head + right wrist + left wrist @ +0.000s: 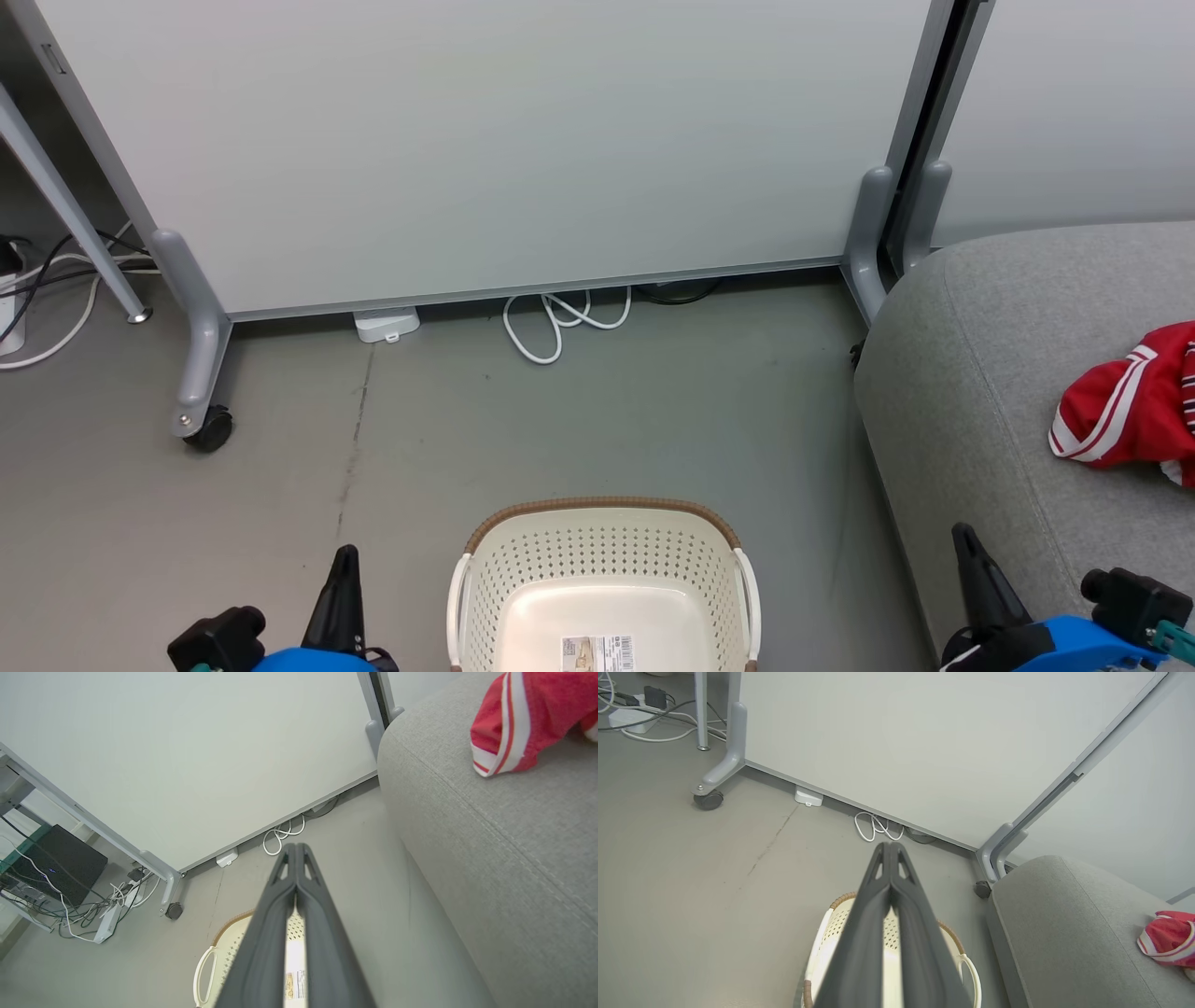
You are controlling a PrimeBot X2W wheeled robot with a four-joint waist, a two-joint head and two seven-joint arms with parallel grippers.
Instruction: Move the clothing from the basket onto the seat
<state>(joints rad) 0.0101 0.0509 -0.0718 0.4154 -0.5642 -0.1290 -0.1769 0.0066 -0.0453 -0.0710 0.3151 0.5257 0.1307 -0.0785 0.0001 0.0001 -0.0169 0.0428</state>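
Head view puts the clothing point(1125, 411) on the seat point(971, 392), well beyond the right gripper point(963, 537), jaws together.

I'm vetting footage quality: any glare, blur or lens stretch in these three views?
Head view: even, soft light, faint shadows, mild sheen inside the basket. Left wrist view: sharp floor, but the shut left pincer swells wide-angle toward the bottom edge. Right wrist view: tilted; right pincer likewise stretched, clothing crisp.

One basket point(602, 551) at six o'clock, one seat point(971, 392) at three, one red heap of clothing point(1116, 406) (one garment or two, I cannot tell), one left gripper point(345, 558), one right gripper point(962, 539), one coiled cable point(560, 322).
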